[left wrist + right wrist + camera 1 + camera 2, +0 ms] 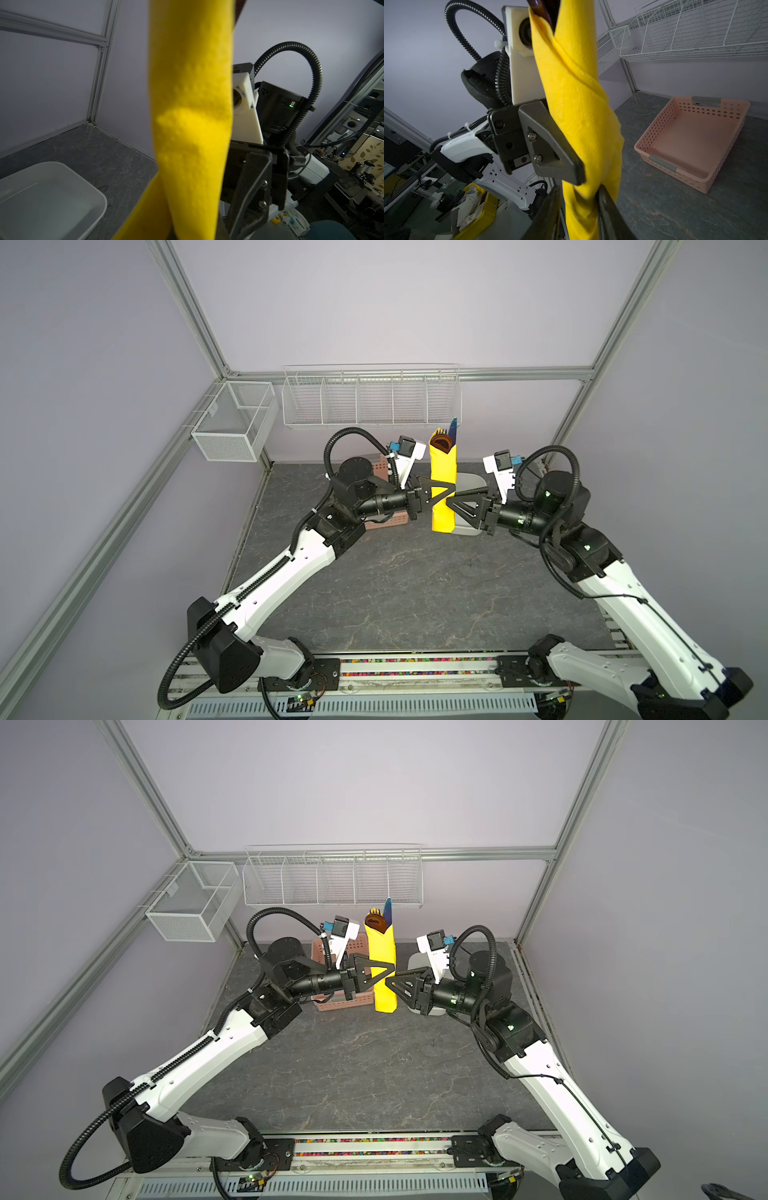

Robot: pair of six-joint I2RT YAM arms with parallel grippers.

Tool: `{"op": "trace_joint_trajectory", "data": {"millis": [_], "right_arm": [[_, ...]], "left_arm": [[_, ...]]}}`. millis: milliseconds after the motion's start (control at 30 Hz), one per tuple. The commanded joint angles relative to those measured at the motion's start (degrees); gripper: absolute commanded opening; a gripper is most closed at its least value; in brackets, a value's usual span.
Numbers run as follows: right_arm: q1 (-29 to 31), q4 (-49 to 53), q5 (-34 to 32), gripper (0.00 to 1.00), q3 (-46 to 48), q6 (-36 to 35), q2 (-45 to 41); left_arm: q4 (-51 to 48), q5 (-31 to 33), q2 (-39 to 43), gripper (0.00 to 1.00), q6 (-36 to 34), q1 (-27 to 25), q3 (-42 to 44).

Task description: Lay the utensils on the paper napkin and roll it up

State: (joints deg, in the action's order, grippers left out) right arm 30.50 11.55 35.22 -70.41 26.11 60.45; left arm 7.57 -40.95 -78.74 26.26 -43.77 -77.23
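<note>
Our left gripper (446, 491) is clamped on the middle of the paper napkin (442, 464), which is rolled and upright at the centre of both top views. Our right gripper (457, 499) is part open around it just below. The utensils (444, 438) poke from its top. The pink basket (675, 172) at left and the white tub (47, 197) at right show bare floors.

Utensils (440, 443) mostly hidden w/in napkin (443, 472)

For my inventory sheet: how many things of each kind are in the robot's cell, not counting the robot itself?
Yellow napkin roll: 1
Utensils poking from it: 3
Pink basket: 1
White tub: 1
Wire baskets: 2
Total: 8
</note>
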Motion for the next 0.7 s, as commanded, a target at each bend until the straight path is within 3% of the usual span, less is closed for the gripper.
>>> {"op": "trace_joint_trajectory", "data": {"millis": [0,667], "right_arm": [[0.77,-2.18,2.35,0.32,-0.83,-0.43,0.81],[0.87,-0.56,1.28,0.37,-0.16,-2.28,0.11]], "left_arm": [[5.58,-3.20,0.46,0.00,1.41,-0.77,-0.29],[7.54,-3.75,1.32,0.00,3.27,-0.79,-0.40]]}}
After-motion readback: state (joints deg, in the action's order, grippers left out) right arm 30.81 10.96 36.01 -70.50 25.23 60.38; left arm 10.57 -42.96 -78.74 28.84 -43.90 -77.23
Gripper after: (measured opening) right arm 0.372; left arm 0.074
